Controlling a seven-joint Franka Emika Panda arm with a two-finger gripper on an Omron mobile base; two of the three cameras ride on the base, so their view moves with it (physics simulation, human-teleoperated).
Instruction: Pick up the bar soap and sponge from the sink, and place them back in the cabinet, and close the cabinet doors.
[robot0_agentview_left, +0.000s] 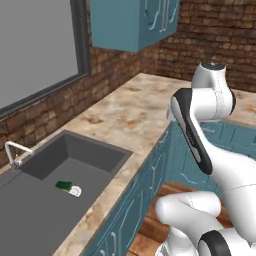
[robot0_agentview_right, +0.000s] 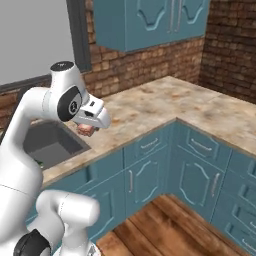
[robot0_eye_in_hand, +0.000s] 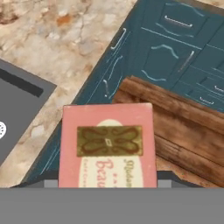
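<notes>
My gripper (robot0_agentview_right: 89, 126) is shut on the bar soap (robot0_eye_in_hand: 108, 144), a pinkish block with a gold label that takes up the lower middle of the hand view. In the right base view the bar soap (robot0_agentview_right: 86, 131) hangs under the hand, above the counter's front edge just right of the sink (robot0_agentview_right: 50, 142). The sponge (robot0_agentview_left: 63, 185), green with a yellow layer, lies on the floor of the dark grey sink (robot0_agentview_left: 30, 210) next to the white drain (robot0_agentview_left: 75, 190). The cabinet (robot0_agentview_right: 150, 22) hangs on the brick wall; its arched doors (robot0_agentview_right: 192, 12) look closed from here.
A marbled counter (robot0_agentview_left: 130, 112) runs along the wall and turns the corner to the right. Teal lower cupboards (robot0_agentview_right: 195, 170) with small handles stand over a wooden floor (robot0_agentview_right: 170, 227). A silver faucet (robot0_agentview_left: 14, 150) rises at the sink's back left, under a grey window (robot0_agentview_left: 35, 45).
</notes>
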